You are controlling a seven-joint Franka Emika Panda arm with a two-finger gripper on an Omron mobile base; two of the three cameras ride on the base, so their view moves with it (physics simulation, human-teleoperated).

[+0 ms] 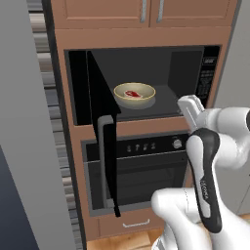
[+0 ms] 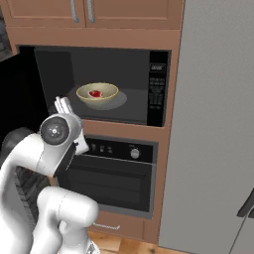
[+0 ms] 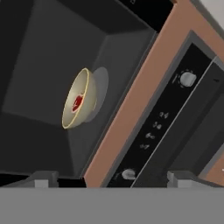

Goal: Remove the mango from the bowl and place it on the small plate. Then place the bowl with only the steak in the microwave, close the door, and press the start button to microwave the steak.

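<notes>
The bowl (image 1: 135, 94) (image 2: 97, 94) (image 3: 78, 104) sits on the floor of the open microwave (image 1: 185, 66) (image 2: 134, 64), pale cream, with the red steak (image 1: 132, 93) (image 2: 95, 93) (image 3: 77, 102) lying in it. The door (image 1: 105, 146) stands swung out to the left, edge-on, its grey bar handle (image 1: 103, 161) facing me. My gripper (image 1: 186, 103) (image 2: 62, 104) (image 3: 113, 179) hovers outside the cavity, in front of its lower edge and apart from the bowl. It is open with nothing between its fingers. The mango and the small plate are out of view.
The keypad strip (image 1: 206, 80) (image 2: 158, 92) runs down the microwave's right edge. Below is a black wall oven (image 1: 146, 171) (image 2: 119, 173) with a silver knob (image 3: 188, 78). A grey fridge (image 2: 213, 124) stands at the right, and wooden cabinets (image 1: 146, 12) are above.
</notes>
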